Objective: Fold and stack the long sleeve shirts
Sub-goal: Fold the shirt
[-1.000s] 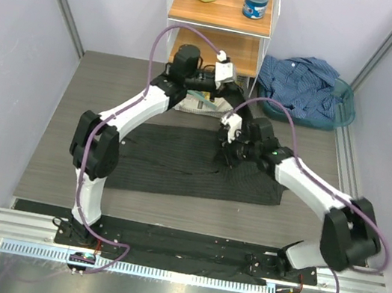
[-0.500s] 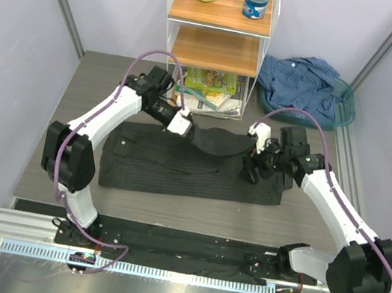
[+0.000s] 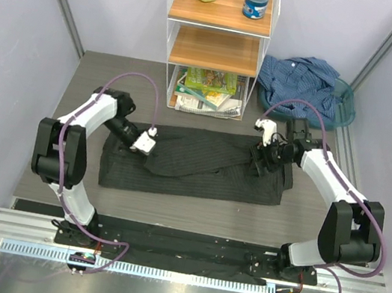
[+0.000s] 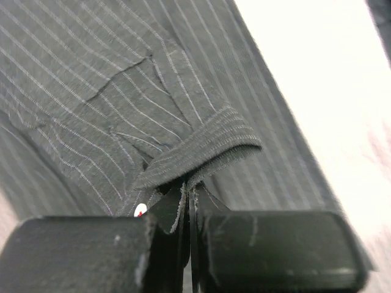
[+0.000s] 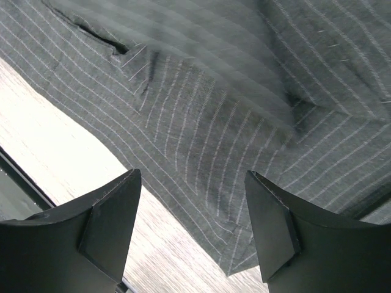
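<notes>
With your left gripper point(image 3: 144, 145) clamped on what looks like a cuff point(image 4: 201, 152) of the charcoal pinstriped shirt point(image 3: 199, 171) at centre frame, lay it flat and smooth before releasing, while your right gripper point(image 3: 261, 156) hovers wide and empty over the shirt's right end.

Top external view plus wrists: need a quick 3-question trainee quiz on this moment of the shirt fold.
1. True or false: the left claw is shut on an edge of the dark pinstriped shirt.
2. Where does the blue shirt lie? A: on the shelf. B: in the teal basket. C: under the dark shirt.
3. Fill in: the right claw is over the dark pinstriped shirt with its jaws ____.

Key: 1 true; 2 B; 3 open.
</notes>
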